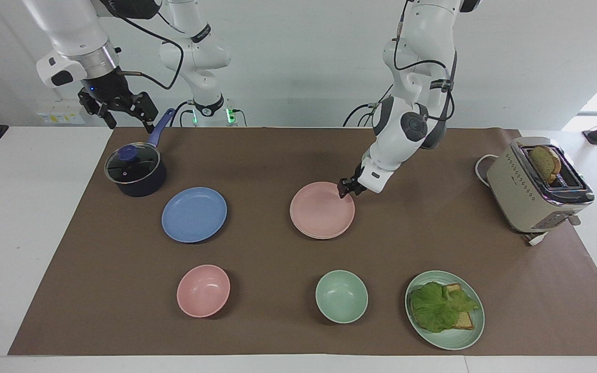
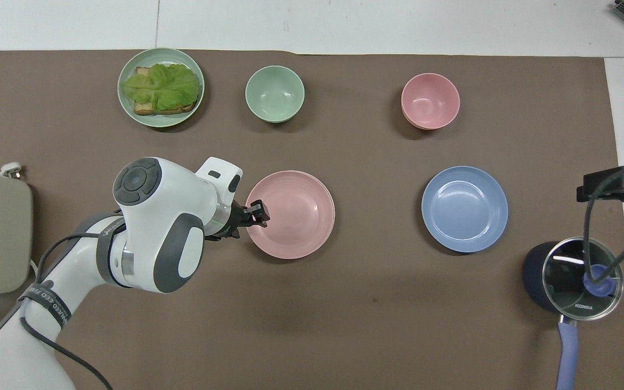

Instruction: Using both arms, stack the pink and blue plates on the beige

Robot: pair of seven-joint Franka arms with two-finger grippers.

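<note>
A brown mat (image 1: 278,155) covers the white table (image 1: 18,233). A beige toaster (image 1: 537,189) holding a bread slice (image 1: 546,161) stands at the left arm's end. A dark saucepan (image 1: 136,173) with a glass lid (image 1: 128,165) and a blue handle (image 1: 160,127) stands at the right arm's end. Farthest from the robots lie a pink bowl (image 1: 203,290), a green bowl (image 1: 341,296), and a green plate (image 1: 451,336) bearing lettuce (image 1: 436,305) on bread (image 1: 464,321).

Matte pink plate (image 1: 321,211) and blue plate (image 1: 194,214) lie on matte brown paper (image 1: 278,155); pot lid (image 1: 128,163) glossy glass.
</note>
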